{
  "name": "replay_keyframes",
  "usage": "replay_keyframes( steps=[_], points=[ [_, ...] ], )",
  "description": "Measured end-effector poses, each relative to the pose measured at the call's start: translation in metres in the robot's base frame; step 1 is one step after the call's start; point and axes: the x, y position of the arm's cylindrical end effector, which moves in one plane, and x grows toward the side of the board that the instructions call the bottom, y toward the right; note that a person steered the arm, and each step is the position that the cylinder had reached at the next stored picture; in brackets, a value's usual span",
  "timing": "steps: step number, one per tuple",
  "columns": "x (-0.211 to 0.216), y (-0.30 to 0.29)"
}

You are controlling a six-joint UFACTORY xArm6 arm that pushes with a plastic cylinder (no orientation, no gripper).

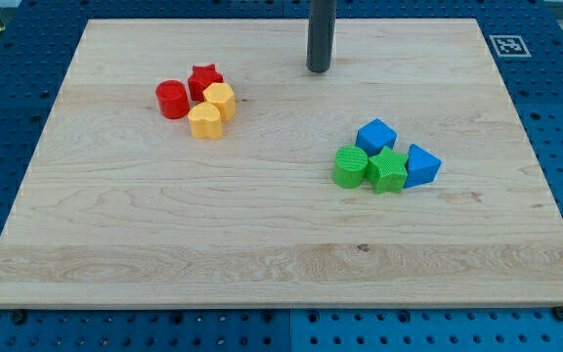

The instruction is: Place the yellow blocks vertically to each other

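Two yellow blocks sit at the board's upper left, touching each other. One yellow block [221, 100] lies up and to the right of the other yellow block [204, 121]. The upper one is a hexagon and the lower one a heart. A red cylinder [172, 99] and a red star [204, 80] touch them on the left and top. My tip [319, 69] is at the view's top centre, about a hundred pixels to the right of the yellow blocks and apart from every block.
At the right sit a blue cube [376, 135], a blue triangular block [421, 165], a green cylinder [350, 166] and a green star [387, 170], all clustered together. The wooden board [262, 244] lies on a blue pegboard surface.
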Motion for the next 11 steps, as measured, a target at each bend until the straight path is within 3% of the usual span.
replay_keyframes(
  steps=[4, 5, 7, 9, 10, 11],
  points=[
    [0.004, 0.002],
    [0.037, 0.007],
    [0.096, -0.055],
    [0.149, -0.074],
    [0.161, -0.125],
    [0.144, -0.16]
  ],
)
